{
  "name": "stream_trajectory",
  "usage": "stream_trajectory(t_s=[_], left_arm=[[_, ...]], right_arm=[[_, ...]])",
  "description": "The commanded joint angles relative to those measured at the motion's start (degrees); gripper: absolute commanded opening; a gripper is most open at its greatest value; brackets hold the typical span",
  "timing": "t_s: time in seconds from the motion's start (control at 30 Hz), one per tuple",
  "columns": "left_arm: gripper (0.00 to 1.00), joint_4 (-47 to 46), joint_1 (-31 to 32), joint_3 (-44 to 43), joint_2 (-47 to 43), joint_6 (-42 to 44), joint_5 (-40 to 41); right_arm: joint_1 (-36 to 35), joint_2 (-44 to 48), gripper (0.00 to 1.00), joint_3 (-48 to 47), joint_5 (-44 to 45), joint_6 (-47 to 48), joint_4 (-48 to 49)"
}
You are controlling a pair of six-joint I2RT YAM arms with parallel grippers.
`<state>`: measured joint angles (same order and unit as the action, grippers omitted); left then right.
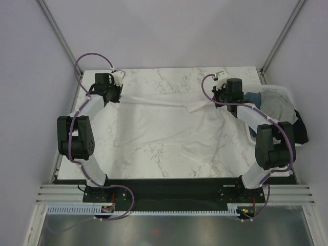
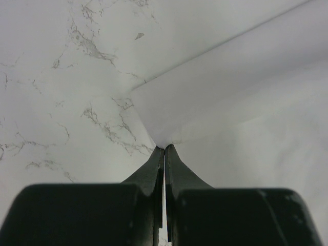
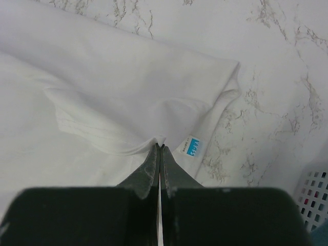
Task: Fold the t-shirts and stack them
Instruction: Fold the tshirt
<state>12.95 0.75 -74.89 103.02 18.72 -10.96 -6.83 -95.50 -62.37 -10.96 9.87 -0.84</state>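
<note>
left hand point(image 2: 164, 149) clamped shut on a corner of the white t-shirt point(image 2: 246, 102), cloth fanning out ahead and to its right. right hand point(image 3: 160, 147) clamped on a folded edge, blue label point(image 3: 192, 146) just right of its tips. garment lies rumpled on the marble surface point(image 2: 61, 77) between both hands.

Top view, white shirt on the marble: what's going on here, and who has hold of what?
Both arms are working on the white t-shirt, which lies spread out but wrinkled on the marble table. The left pincer is shut on one far corner. The right pincer is shut on the shirt's edge beside a small blue tag. The far side is already folded over toward the middle. The other shirts sit in the white bin at the right.
</note>
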Motion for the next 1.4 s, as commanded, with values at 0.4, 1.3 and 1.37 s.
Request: stream_trajectory(t_s=[0.4,1.3,1.37], left_arm=[[0.02,-1.52,-0.49,4.40,-0.28,0.44,-0.99],[0.92,1.90,9.00,14.68,-12.59,-10.72,-6.70],[0.92,1.99,9.53,15.56,-11.27,-11.42,-8.98]], right_arm=[[-0.73,1.64,0.00,2.87,-2.75,0.15,1.02],[-14.33,0.50,0.45,0.67,0.06,5.25,-3.29],[-15.84,-1.08,0.43,0.23,-0.02,6.56,-3.73]])
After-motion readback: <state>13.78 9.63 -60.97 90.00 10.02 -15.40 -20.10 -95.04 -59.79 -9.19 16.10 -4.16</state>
